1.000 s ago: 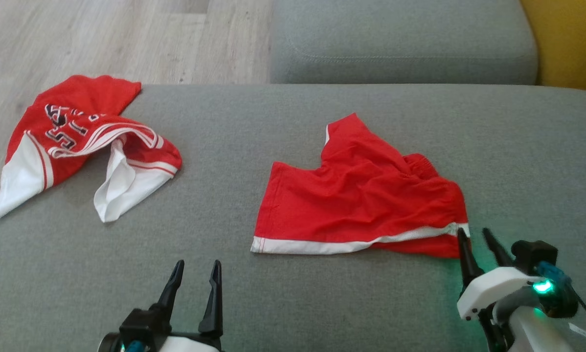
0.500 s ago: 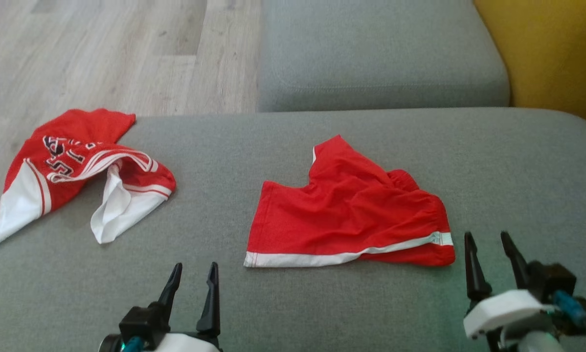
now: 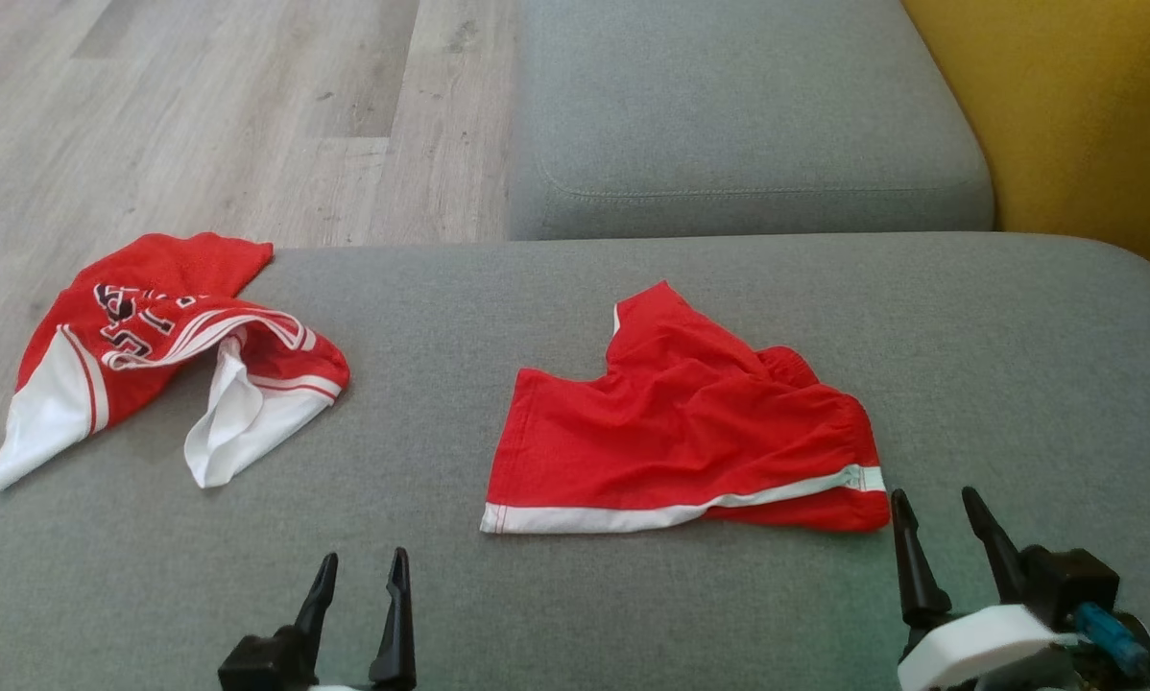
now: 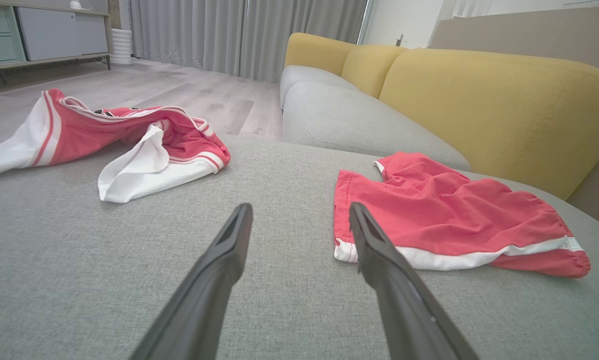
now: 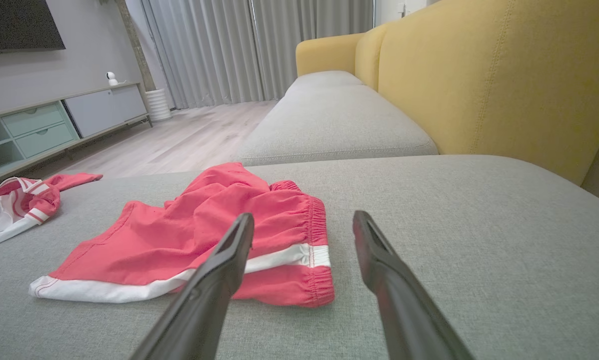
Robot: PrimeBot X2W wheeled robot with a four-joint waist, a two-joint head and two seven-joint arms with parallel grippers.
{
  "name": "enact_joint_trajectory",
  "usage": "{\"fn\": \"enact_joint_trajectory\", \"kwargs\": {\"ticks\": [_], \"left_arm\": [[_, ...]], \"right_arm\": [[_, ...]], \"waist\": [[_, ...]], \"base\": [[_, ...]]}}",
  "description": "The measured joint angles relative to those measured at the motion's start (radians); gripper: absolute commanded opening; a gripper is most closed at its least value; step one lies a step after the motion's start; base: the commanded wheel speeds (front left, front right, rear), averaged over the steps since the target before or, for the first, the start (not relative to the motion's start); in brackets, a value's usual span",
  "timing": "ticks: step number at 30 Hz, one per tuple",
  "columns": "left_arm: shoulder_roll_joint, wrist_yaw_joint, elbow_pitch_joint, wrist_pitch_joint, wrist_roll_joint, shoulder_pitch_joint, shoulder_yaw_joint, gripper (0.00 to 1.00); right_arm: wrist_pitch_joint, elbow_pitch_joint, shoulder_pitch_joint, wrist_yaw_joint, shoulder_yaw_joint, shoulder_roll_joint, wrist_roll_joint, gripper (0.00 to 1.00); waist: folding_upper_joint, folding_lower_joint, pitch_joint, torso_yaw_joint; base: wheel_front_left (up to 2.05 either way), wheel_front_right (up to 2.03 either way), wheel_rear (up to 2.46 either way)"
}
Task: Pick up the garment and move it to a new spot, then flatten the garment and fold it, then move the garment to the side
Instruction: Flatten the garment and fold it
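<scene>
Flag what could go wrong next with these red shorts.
The shorts lie rumpled; folding now may trap creases. Both the left gripper and right gripper are open and off the cloth; pinching thin fabric on the soft cushion may snag the cover. Moved left, they could land on the jersey.

Right hand (image 5: 302,217) (fingers spread) just beside red shorts (image 5: 179,230).
</scene>
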Motion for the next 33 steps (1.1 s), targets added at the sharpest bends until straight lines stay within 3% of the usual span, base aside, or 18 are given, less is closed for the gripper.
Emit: {"fn": "enact_joint_trajectory", "kwargs": {"ticks": [12, 20, 33], "left_arm": [[0.003, 0.0, -0.006, 0.0, 0.029, -0.001, 0.003, 1.0], [-0.01, -0.07, 0.068, 0.102, 0.054, -0.128, -0.076, 1.0], [-0.097, -0.158, 0.381, 0.161, 0.014, -0.314, -0.096, 1.0]], "right_arm": [[0.026, -0.026, 0.003, 0.0, 0.005, 0.0, -0.006, 1.0], [0.043, -0.039, -0.001, 0.0, 0.011, 0.0, -0.013, 1.0], [0.058, -0.061, -0.041, 0.0, 0.041, 0.0, -0.032, 1.0]], "waist": [[0.0, 0.0, 0.015, 0.001], [0.0, 0.0001, 0.064, -0.015], [0.0, 0.0002, 0.163, -0.1]], "base": [[0.0, 0.0, 0.0], [0.0, 0.0, 0.0], [0.0, 0.0, 0.0]]}}
